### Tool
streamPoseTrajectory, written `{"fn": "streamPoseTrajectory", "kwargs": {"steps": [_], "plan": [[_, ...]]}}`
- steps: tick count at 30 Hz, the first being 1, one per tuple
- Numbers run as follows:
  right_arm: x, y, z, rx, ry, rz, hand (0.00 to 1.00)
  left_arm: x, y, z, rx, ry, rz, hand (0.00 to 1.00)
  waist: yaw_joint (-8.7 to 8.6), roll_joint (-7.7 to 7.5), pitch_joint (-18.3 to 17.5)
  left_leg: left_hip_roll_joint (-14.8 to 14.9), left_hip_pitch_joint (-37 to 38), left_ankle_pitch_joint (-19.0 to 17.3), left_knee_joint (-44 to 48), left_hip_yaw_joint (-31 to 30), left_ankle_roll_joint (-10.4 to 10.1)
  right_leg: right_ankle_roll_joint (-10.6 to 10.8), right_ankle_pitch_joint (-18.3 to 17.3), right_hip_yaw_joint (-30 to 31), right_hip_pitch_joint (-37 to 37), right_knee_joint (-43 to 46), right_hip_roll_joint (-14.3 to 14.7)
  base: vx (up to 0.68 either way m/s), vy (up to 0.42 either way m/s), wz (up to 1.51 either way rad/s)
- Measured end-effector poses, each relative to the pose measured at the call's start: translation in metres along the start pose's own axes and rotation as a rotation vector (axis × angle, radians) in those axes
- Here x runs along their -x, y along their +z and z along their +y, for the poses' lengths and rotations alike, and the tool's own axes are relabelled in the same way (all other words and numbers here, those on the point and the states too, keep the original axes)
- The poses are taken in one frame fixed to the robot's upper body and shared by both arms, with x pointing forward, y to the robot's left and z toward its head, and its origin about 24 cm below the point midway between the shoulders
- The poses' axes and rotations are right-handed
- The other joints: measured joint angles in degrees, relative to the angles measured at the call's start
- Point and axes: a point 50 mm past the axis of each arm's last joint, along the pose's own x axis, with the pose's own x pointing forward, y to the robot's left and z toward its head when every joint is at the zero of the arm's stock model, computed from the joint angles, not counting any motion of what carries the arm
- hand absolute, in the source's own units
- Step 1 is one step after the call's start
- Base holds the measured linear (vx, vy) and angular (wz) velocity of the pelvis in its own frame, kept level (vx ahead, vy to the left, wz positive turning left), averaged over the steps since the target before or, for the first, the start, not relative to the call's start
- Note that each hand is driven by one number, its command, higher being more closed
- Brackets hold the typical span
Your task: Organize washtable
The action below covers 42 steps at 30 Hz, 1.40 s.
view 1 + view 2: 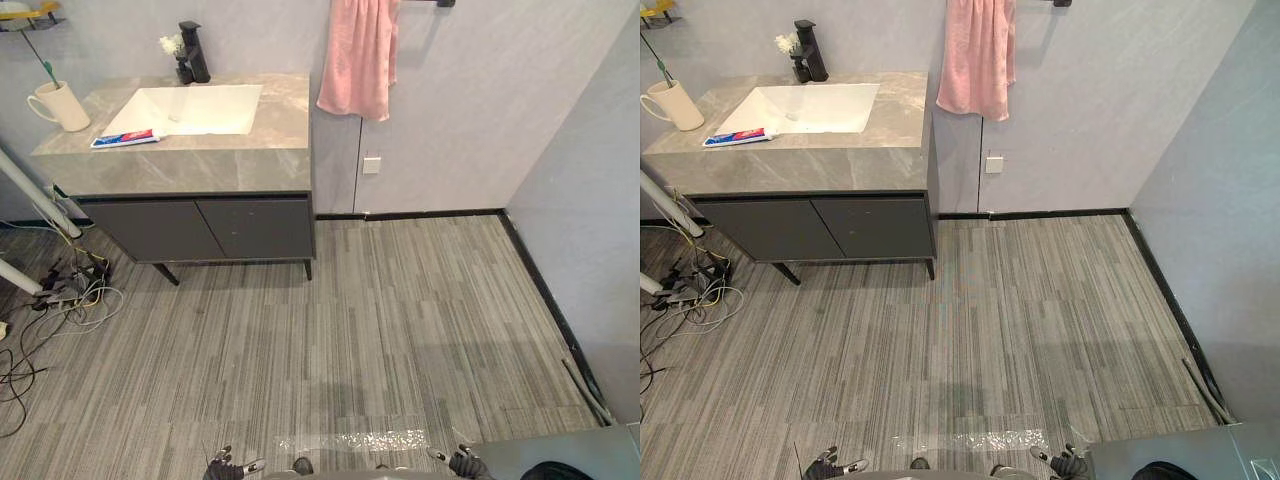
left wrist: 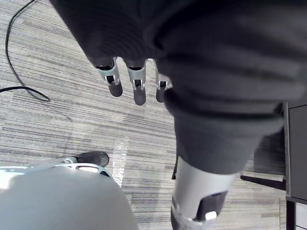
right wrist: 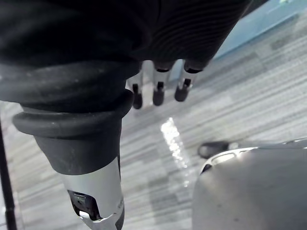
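Perhaps a toothbrush (image 1: pixel 45 68) in mug (image 1: pixel 65 108) by sink (image 1: pixel 190 110), left hand (image 2: pixel 137 85), right hand (image 3: pixel 158 92) uncurled

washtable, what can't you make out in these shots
Towel: top cut off by the upper edge of both eye views.
Shelf: mostly cut off by the left eye view's corner.
White thing beside the tap: too small to identify.
Cupboard: contents hidden behind shut doors.
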Motion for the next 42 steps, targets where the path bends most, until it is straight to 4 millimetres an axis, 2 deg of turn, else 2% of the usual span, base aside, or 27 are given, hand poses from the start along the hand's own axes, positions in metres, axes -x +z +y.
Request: {"fn": "streamPoseTrajectory", "kwargs": {"steps": [12,16,19,22,42], "plan": [[-0.002,0.008,0.010,-0.004,0.024,-0.028,0.00,-0.001,0.004,0.001,-0.014,-0.003,-0.016,0.00,-0.86,-0.57,0.99,0.62,0.47,0.04,-0.03,0.66,-0.06,-0.41,0.39,-0.90,1.82,-1.96,0.83,-0.01,-0.004,0.02],[-0.002,0.013,0.027,-0.009,0.065,-0.037,0.00,-0.002,0.005,0.001,-0.016,-0.002,-0.010,0.00,-1.06,-0.51,1.06,0.70,0.55,0.31,-0.03,1.89,-0.47,-0.37,0.37,-0.99,2.06,-1.99,0.86,0.00,-0.006,-0.01],[-0.003,0.014,0.031,0.001,0.077,-0.035,0.00,-0.002,0.005,0.001,-0.016,-0.002,-0.010,0.00,-1.05,-0.54,1.09,0.69,0.63,0.31,-0.03,1.98,-0.47,-0.28,0.34,-1.09,2.20,-1.99,0.83,0.00,0.000,0.00],[-0.003,0.015,0.033,0.000,0.080,-0.037,0.00,-0.002,0.005,0.001,-0.016,-0.002,-0.010,0.00,-1.11,-0.50,1.12,0.72,0.66,0.31,-0.03,2.23,-0.47,0.52,0.40,-1.02,2.19,-1.99,0.82,-0.02,-0.003,-0.01],[-0.003,0.016,0.034,0.016,0.085,-0.041,0.00,-0.002,0.005,0.001,-0.019,-0.003,-0.009,0.00,-1.17,-0.43,1.12,0.65,0.75,0.32,-0.04,2.28,-0.46,0.48,0.53,-1.99,2.62,-2.38,0.77,-0.01,-0.002,0.01]]}}
